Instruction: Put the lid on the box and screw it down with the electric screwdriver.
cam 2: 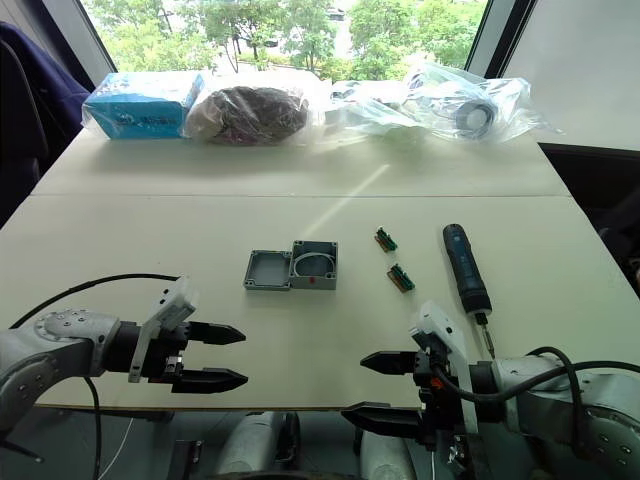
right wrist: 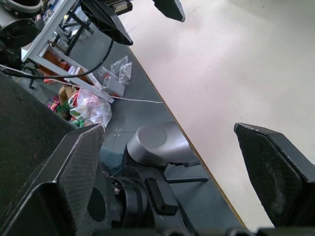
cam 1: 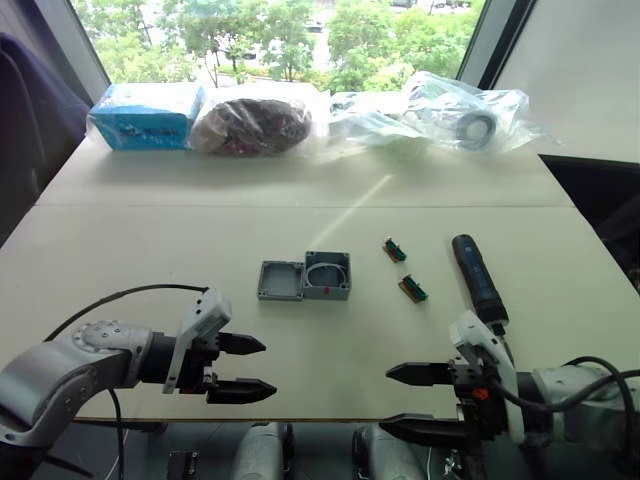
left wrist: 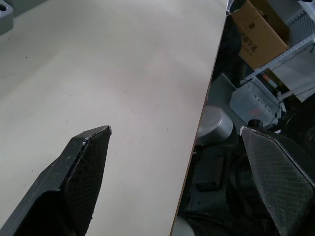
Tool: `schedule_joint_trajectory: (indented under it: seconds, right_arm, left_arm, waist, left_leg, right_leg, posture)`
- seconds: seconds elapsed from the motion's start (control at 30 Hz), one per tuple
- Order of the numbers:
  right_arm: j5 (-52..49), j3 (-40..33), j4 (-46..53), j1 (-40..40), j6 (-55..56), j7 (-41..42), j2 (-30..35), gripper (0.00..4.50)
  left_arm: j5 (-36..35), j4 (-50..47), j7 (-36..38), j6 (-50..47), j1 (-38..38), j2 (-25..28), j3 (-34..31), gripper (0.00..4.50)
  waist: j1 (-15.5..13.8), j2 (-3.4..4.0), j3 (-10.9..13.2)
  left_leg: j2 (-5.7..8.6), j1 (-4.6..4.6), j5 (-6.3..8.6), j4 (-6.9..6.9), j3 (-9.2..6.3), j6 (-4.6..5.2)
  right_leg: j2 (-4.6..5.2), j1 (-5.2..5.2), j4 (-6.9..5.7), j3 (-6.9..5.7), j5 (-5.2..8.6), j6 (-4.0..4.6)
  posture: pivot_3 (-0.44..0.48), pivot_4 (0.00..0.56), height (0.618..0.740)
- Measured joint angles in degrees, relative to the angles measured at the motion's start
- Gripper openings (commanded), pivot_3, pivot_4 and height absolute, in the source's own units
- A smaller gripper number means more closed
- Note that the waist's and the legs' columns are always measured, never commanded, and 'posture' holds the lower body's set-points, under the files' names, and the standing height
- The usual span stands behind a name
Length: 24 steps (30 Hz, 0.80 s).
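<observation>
The grey lid (cam 1: 280,281) lies flat at the table's middle, touching the deeper grey box (cam 1: 328,276) on its right; the box shows a small red mark on its near side. To the right of them lies the dark blue-black electric screwdriver (cam 1: 478,278), its thin bit toward the front edge. My left gripper (cam 1: 268,368) hangs open and empty at the front edge, nearer than the lid and a little left of it. My right gripper (cam 1: 386,398) is open and empty at the same edge, near the screwdriver's bit end. The two grippers point at each other.
Two small green-and-brown parts (cam 1: 394,249) (cam 1: 413,289) lie between the box and the screwdriver. At the table's back stand a bagged blue carton (cam 1: 147,115), a bagged dark bundle (cam 1: 250,125) and clear bags (cam 1: 445,112). Below the front edge (left wrist: 197,132) are crates and clutter.
</observation>
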<state>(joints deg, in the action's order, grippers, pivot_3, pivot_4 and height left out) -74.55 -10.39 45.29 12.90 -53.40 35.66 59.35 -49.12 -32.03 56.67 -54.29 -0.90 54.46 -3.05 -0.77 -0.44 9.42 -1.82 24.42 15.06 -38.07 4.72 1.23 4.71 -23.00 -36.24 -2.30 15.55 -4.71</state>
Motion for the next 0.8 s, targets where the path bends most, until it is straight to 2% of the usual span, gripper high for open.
schedule_joint_trajectory:
  seconds: [0.4,0.7,0.8]
  right_arm:
    - [3.59,1.40,-0.01,-1.27,0.00,-1.18,-0.42,4.50]
    - [3.08,1.30,-1.91,-6.43,0.10,-2.89,-3.50,4.50]
    - [-4.86,-1.57,-3.90,-12.32,0.40,-7.47,-3.45,4.50]
  left_arm:
    - [0.92,0.40,-0.26,0.86,-1.04,-0.78,0.12,4.34]
    - [2.50,3.57,-1.28,2.46,-4.52,-1.67,-0.09,4.34]
    - [6.97,6.89,1.67,6.16,-10.27,2.81,0.49,4.34]
  waist:
    - [0.02,0.00,0.00]
    - [0.00,-0.01,-0.01]
    - [0.01,-0.04,0.01]
  left_leg:
    - [0.00,0.00,0.00,0.00,0.00,0.00]
    - [0.00,-0.02,-0.01,-0.03,0.00,-0.01]
    - [0.00,0.00,-0.02,-0.05,0.00,-0.03]
  right_leg:
    - [-0.01,0.00,0.00,0.00,-0.01,-0.01]
    - [-0.03,0.00,-0.05,-0.04,-0.01,-0.02]
    - [-0.05,-0.03,-0.08,-0.05,-0.01,-0.01]
  posture:
    - [0.000,0.150,0.740]
    - [0.000,0.150,0.740]
    - [0.000,0.150,0.740]
